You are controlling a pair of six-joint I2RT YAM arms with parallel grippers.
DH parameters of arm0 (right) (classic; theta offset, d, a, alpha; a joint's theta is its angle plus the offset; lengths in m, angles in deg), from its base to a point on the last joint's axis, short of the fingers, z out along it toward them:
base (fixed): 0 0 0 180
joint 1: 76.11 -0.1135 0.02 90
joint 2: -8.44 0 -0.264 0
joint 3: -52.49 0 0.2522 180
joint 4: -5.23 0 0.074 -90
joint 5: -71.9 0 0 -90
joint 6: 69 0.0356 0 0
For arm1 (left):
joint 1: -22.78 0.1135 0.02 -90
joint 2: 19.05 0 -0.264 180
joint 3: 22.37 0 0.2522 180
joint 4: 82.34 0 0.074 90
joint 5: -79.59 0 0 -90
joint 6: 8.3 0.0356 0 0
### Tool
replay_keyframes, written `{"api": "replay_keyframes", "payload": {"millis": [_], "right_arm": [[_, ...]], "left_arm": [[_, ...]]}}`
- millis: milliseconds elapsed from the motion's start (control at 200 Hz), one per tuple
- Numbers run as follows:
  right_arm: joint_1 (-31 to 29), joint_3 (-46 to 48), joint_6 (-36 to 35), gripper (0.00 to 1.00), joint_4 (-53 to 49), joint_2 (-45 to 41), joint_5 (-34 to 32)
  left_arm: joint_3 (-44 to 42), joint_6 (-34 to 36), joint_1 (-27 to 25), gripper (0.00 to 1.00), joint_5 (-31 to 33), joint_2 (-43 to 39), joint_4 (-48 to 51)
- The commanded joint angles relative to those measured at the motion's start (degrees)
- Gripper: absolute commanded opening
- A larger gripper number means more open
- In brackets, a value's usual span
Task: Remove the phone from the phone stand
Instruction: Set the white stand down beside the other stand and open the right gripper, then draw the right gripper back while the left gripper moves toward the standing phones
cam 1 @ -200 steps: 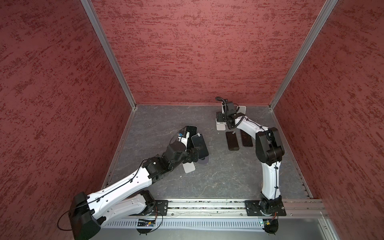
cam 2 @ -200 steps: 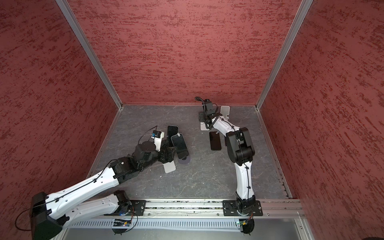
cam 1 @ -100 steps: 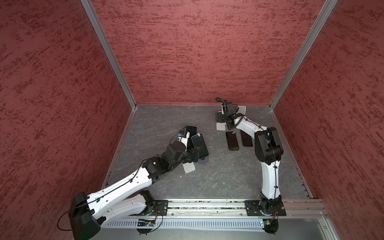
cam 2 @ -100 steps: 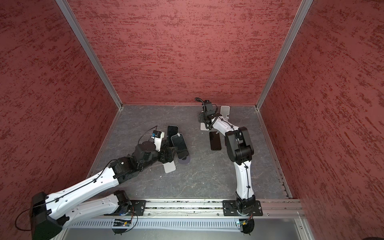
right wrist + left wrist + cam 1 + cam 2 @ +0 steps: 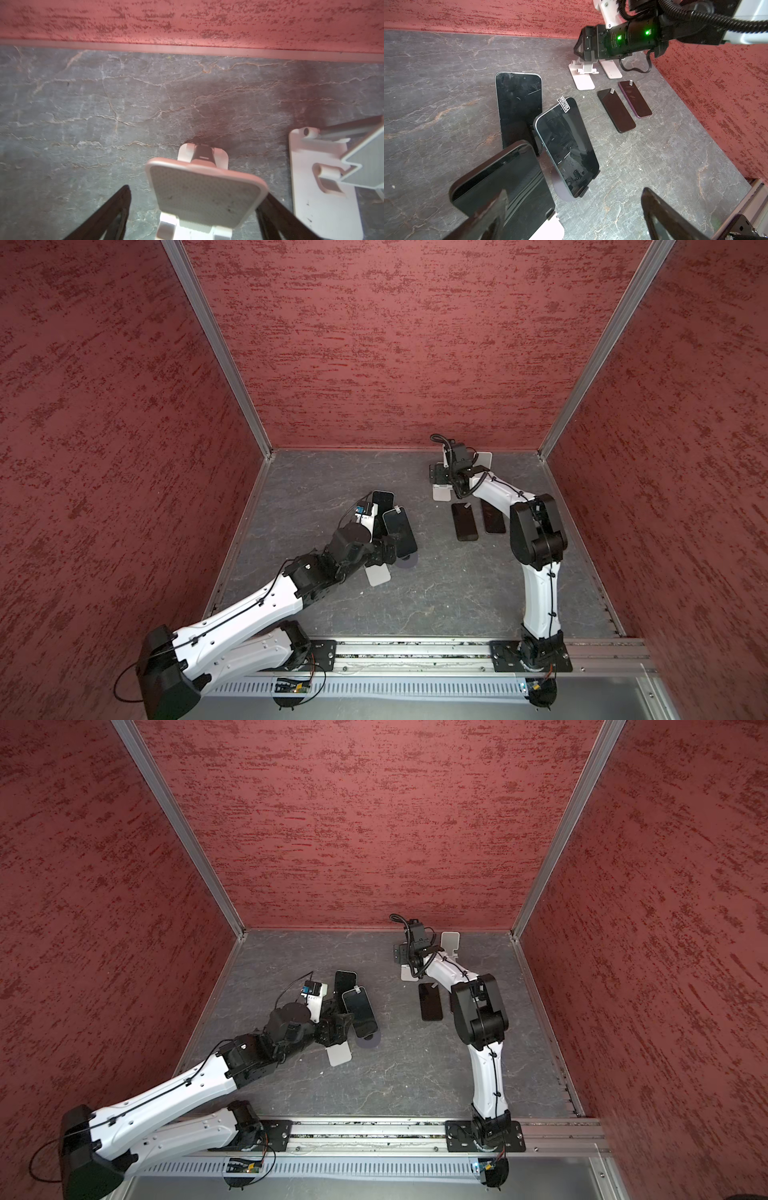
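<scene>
Phone: we saw the phone (image 5: pixel 500 180) standing tilted on its white stand (image 5: pixel 550 228), not yet taken off. It was directly at one finger (image 5: pixel 483 218) of the left gripper. This finger covered its lower corner in the left wrist view, and we could not tell if they touched.
Left gripper: the left gripper (image 5: pixel 574 191) had its fingers spread wide and gripped nothing.
Second phone: the second phone (image 5: pixel 566 145) leaned on a dark round stand (image 5: pixel 560 191), just ahead of the gap between the left fingers. In a top view it was close beside the gripper (image 5: pixel 399 531).
Flat phone: the flat phone (image 5: pixel 519 104) lay face up on the grey floor (image 5: pixel 436 593), farther ahead of the left fingers and partly behind the two standing phones.
Right gripper: the right gripper (image 5: pixel 197 191) was near the back wall, with its fingers (image 5: pixel 112 212) apart and gripping nothing.
Empty stand: the empty stand (image 5: pixel 207 187) had its white pad between the right fingers. One finger was apart from it. The other was very near the pad edge, and contact was not clear to us.
Other stand: the other stand (image 5: pixel 322 187) was just outside one right finger, also without a phone.
Two dark phones: the two dark phones (image 5: pixel 464 521) lay flat side by side behind the right fingers, beside the forearm.
</scene>
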Motion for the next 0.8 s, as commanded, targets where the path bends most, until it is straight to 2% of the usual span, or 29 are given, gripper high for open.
{"api": "replay_keyframes", "payload": {"millis": [0, 85, 356, 506, 797], "right_arm": [[0.39, 1.18, -0.33, 0.95, 0.84, -5.61, -0.67], [0.33, 2.69, -0.33, 0.98, 1.34, -7.76, -0.77], [0.26, 8.05, 0.47, 0.99, 2.71, -13.96, -3.54], [0.24, 11.33, 2.16, 0.99, 3.43, -16.94, -3.28], [0.24, 19.78, 3.74, 0.99, 5.46, -23.68, -2.47]], "left_arm": [[2.18, -1.09, 0.3, 1.0, 1.42, -0.51, 1.25], [2.35, -1.29, 0.15, 0.99, 1.51, -0.64, 1.68], [5.64, -1.61, -2.6, 1.0, 5.26, 0.15, 6.47], [7.78, -3.45, -5.41, 0.99, 11.01, 0.63, 9.96], [10.96, -16.03, -10.41, 1.0, 27.36, 0.15, 20.95]]}}
